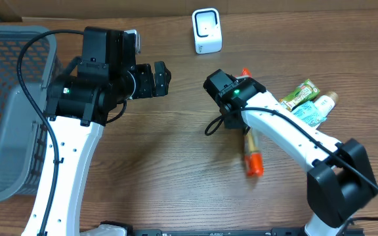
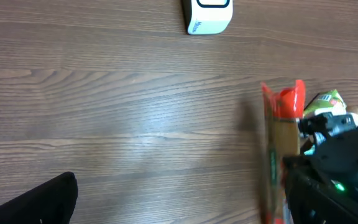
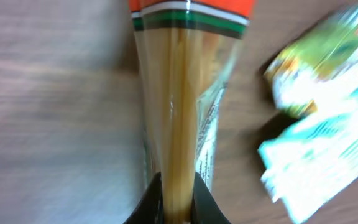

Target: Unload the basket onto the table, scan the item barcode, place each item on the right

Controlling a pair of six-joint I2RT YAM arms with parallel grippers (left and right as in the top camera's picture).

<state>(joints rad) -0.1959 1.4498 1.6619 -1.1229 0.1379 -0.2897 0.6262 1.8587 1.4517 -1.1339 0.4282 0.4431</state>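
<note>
In the right wrist view, the right gripper (image 3: 178, 210) is clamped on the spaghetti packet (image 3: 185, 106). Its two dark fingertips press against the clear film at the bottom edge of the frame. The pale strands run up the middle to an orange band edged with green and white at the top, and the print on the film is too blurred to read. From overhead, the packet sits centre right in the frame, with one orange end showing below the arm and a sliver of the other above the wrist. Whether it rests on the wooden table (image 1: 169, 177) or is lifted off it cannot be told. Just right of it lie a green snack bar (image 1: 300, 94) and a pale tube (image 1: 318, 108), side by side. Left of centre in the upper part of the frame, the left gripper (image 1: 155, 79) hangs over bare wood, jaws apart with nothing between them, well apart from the packet. A grey mesh basket (image 1: 8, 131) fills the left edge. Farthest off, at top centre, a white scanner (image 1: 207, 31) stands upright, apart from both arms.
</note>
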